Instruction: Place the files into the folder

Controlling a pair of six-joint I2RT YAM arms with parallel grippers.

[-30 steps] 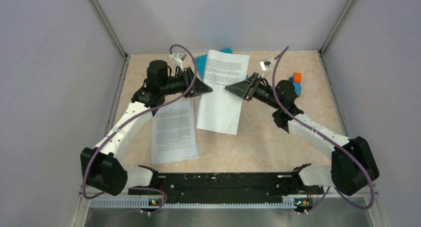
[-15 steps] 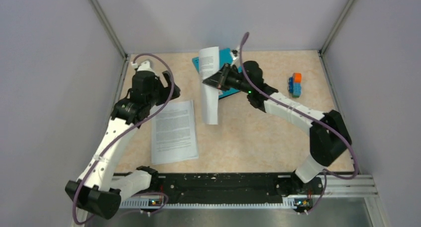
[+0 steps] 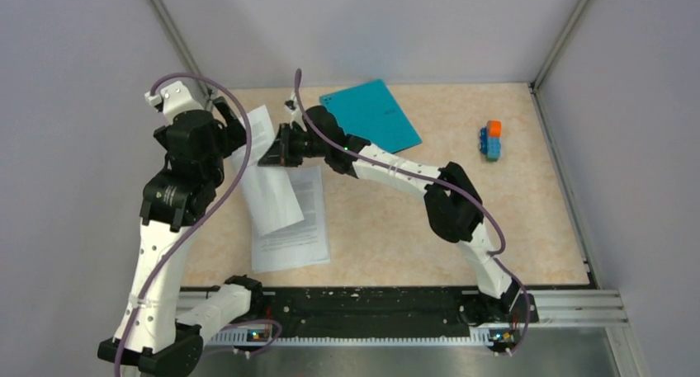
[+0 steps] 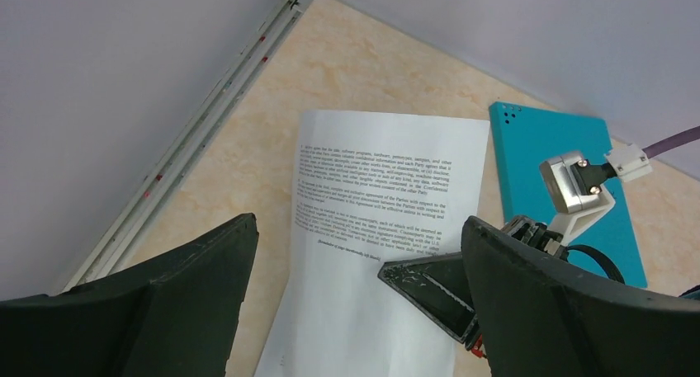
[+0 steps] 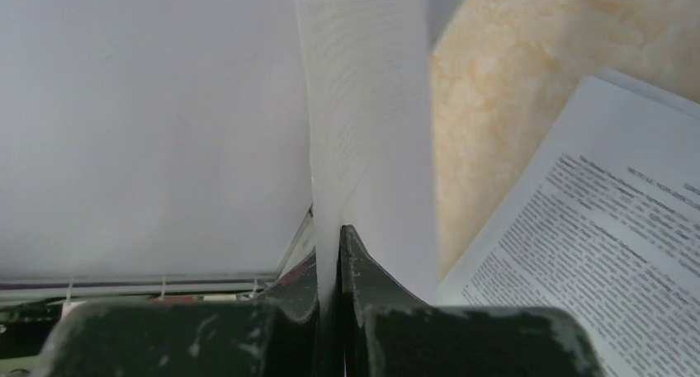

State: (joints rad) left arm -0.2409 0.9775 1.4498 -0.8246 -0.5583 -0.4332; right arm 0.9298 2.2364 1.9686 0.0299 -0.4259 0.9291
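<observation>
Nearest me, one printed sheet (image 3: 297, 224) lies flat on the bench (image 3: 371, 233). Just past it, my right hand (image 5: 330, 233) is clamped on the edge of a second sheet (image 3: 266, 179), which hangs lifted and tilted over the flat one's far left corner. My left hand (image 4: 355, 228) hovers above that lifted sheet with its fingers spread wide, gripping nothing. Farther back, the teal folder (image 3: 370, 115) lies closed on the bench, apart from both sheets. The orange-and-blue block stack (image 3: 491, 139) stands off to its right.
</observation>
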